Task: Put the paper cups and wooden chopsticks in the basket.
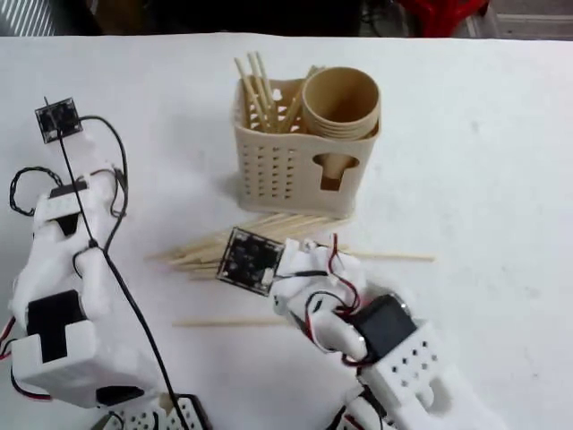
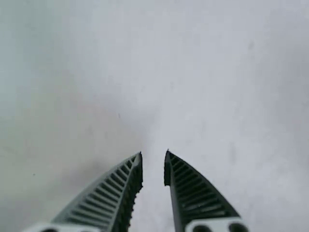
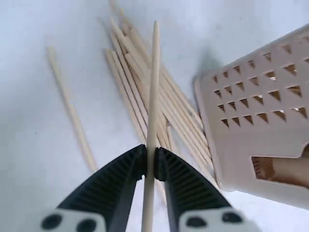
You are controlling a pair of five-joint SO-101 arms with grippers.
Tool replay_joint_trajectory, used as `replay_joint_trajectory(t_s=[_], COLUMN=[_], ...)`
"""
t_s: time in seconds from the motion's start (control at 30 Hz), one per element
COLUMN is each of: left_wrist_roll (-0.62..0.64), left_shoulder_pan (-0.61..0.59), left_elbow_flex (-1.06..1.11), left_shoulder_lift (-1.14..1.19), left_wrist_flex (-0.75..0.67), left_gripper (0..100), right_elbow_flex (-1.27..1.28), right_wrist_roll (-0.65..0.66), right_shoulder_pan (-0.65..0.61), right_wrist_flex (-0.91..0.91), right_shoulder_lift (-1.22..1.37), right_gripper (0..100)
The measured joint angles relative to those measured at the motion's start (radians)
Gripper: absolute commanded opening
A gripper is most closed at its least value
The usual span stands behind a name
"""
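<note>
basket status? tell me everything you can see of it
The basket looks like beige plastic. It is boxy and open-topped, its walls punched with rows of small holes, with a handle cut-out in the near wall. It stands upright on the white table. Inside, a stack of paper cups fills one side and several chopsticks stand leaning in the other. A loose chopstick pile lies at its foot.

On my feed I see a plain white table [image 1: 483, 152] running from edge to edge of the high view. Past its far edge at twelve o'clock lies a dark strip of room [image 1: 269, 13]. A red object [image 1: 443, 12] sits at about one o'clock and a grey slatted panel [image 1: 27, 16] at eleven o'clock.
</note>
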Motion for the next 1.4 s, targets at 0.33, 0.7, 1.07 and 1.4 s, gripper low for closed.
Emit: replay_joint_trajectory(t_s=[0.33, 0.7, 1.07, 1.4], left_wrist_roll=[0.0, 0.0, 0.0, 0.0], left_shoulder_pan=[0.0, 0.0, 0.0, 0.0], left_elbow_flex=[0.0, 0.0, 0.0, 0.0], left_shoulder_lift=[0.0, 0.0, 0.0, 0.0], left_wrist_flex=[0.0, 0.0, 0.0, 0.0], left_gripper=[10, 10, 10, 10], right_elbow_flex=[-0.233, 0.035, 0.055, 0.04], right_wrist_roll=[-0.101, 0.009, 0.034, 0.034], right_shoulder_pan=[-0.014, -0.032, -0.034, -0.094], right_wrist_flex=[0.058, -0.264, -0.295, -0.298], right_shoulder_lift=[0.092, 0.615, 0.69, 0.697], right_gripper=[1.5, 2.1, 19.3, 19.3])
